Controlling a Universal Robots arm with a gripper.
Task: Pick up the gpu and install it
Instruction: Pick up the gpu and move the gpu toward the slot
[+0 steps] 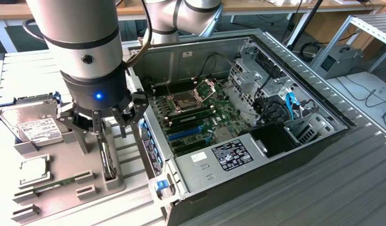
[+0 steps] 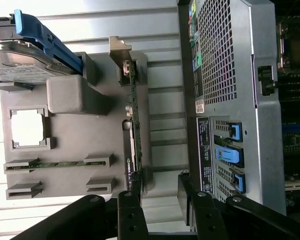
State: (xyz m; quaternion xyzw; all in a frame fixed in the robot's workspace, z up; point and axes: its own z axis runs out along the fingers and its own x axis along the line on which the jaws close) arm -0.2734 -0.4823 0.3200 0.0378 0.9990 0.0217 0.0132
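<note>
The black fingers (image 2: 131, 215) stand partly open and hold nothing. They hang just above the slim green circuit-board gpu (image 2: 133, 125), whose silver metal end bracket (image 2: 120, 50) sits at the end far from them. In the wrist view the near end of the card lines up with one finger rather than with the gap between the two. No finger touches it as far as I can see.

The gpu (image 1: 106, 157) stands upright on its long edge in a slot of the grey moulded parts tray (image 2: 75, 130). A silver boxy hard drive with a white label (image 1: 33, 125) and a narrow green RAM stick (image 2: 55, 163) rest in the same tray.

Just beside the tray, on the exterior view's right, the open grey metal computer case (image 1: 275, 52) lies on the ribbed surface (image 1: 343, 179). Its green motherboard (image 1: 199, 117) is exposed and the blue expansion slots (image 1: 183, 134) look unoccupied.

I judge the task barely begun. The fingers are at the card, but the pickup is not yet made and all of the installing is left.
</note>
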